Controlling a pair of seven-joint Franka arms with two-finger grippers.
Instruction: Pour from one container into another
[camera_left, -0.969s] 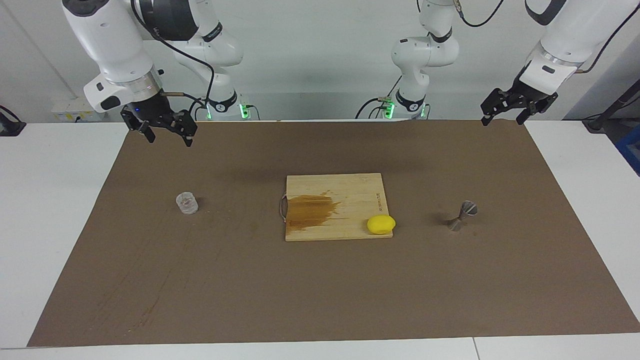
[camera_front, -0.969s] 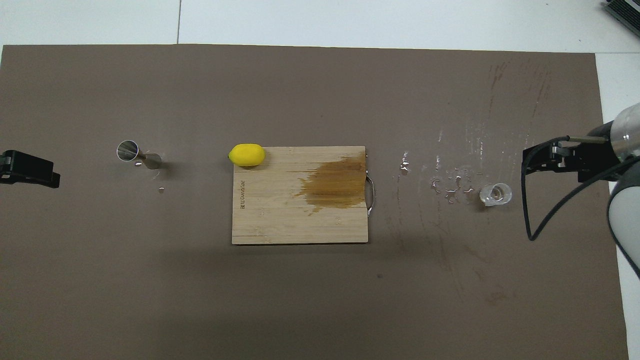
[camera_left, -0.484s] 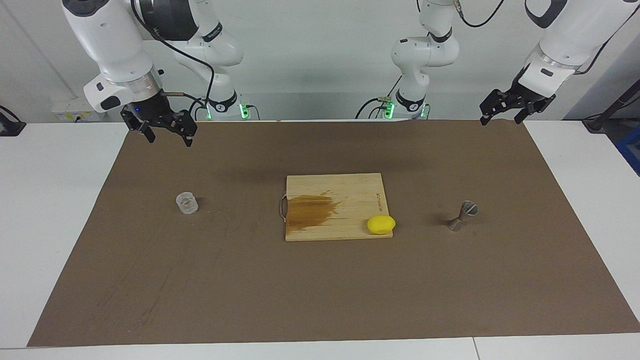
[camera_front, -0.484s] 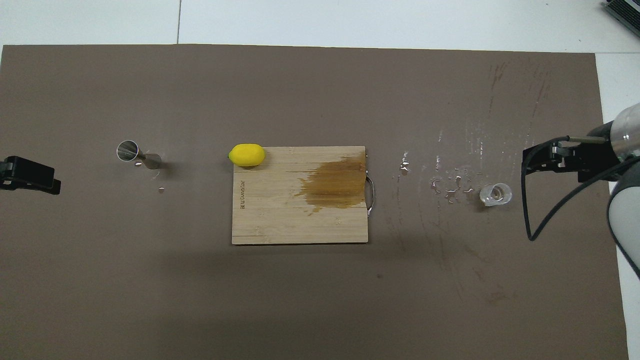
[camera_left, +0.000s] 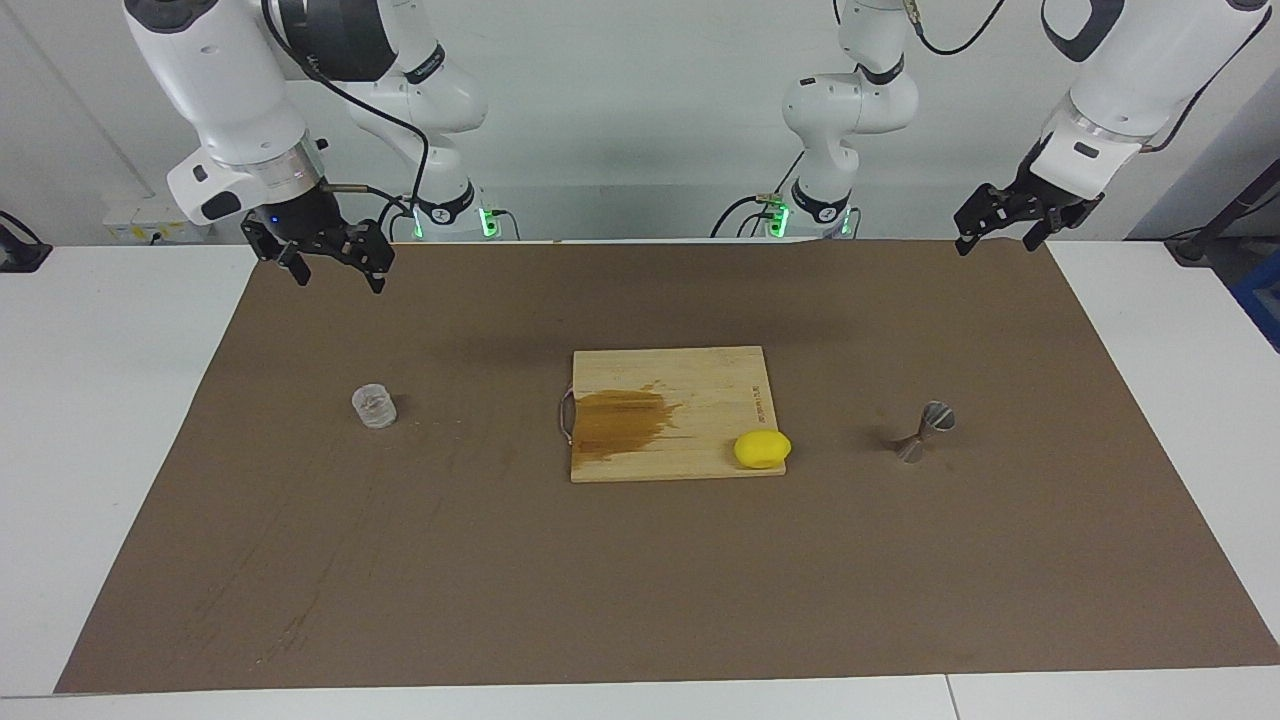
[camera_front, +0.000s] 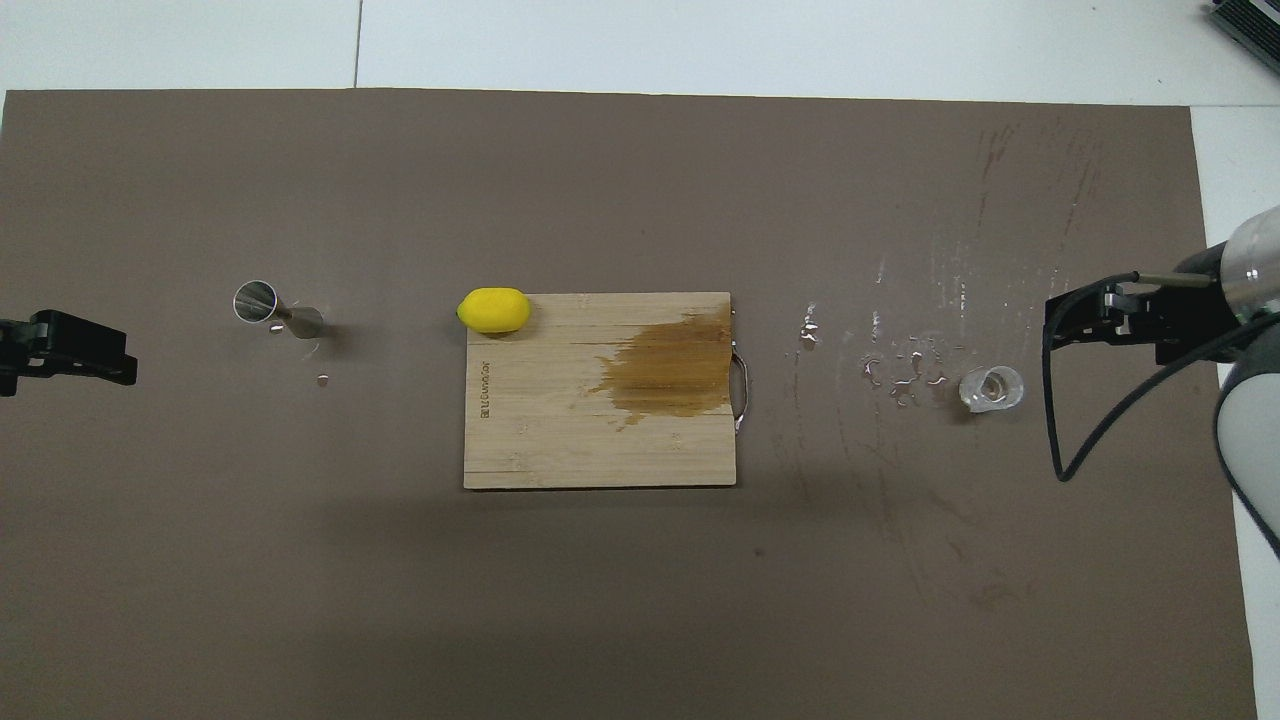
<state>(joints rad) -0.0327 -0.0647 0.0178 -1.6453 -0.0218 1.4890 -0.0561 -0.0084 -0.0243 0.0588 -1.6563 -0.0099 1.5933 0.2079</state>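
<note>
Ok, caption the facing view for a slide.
Glass cup and jigger flank a cutting board with lemon; both arms raised.

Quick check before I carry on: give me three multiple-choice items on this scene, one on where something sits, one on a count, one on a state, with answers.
1. Where is the lemon?
A. On a corner of the cutting board
B. Inside the glass cup
C. Beside the jigger, off the board

2. How many containers stand on the mat?
A. One
B. Two
C. Four

3. What state is the right gripper in?
A. Shut on the cup
B. Shut on the lemon
C. Open, holding nothing

Answers:
1. A, the lemon rests on the board's corner toward the left arm's end.
2. B, only the glass cup and the jigger are there.
3. C, it hangs open in the air over the mat, apart from the cup; the left gripper is likewise open and holds nothing.
</note>
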